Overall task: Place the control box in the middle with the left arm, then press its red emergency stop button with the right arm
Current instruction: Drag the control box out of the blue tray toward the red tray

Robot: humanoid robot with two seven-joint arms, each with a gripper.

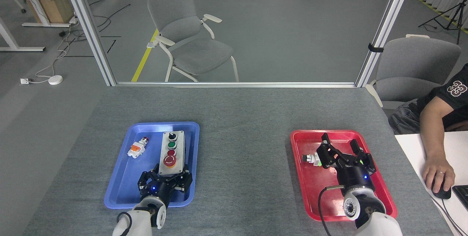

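Note:
The control box (172, 152) lies lengthwise in the blue tray (120, 177), light grey face up. Its red emergency stop button (170, 160) is the button nearest me. My left gripper (166, 180) is open at the box's near end, one black finger on each side of that end. My right gripper (340, 147) hangs open over the red tray (382, 188), with nothing between its fingers. The middle of the grey tabletop (241, 159) lies between the two trays.
A small white-and-orange push-button part (137, 149) lies in the blue tray, left of the box. A small metal-tipped part (310, 159) lies in the red tray by my right gripper. A person's hand (438, 174) rests on a mouse at the right edge.

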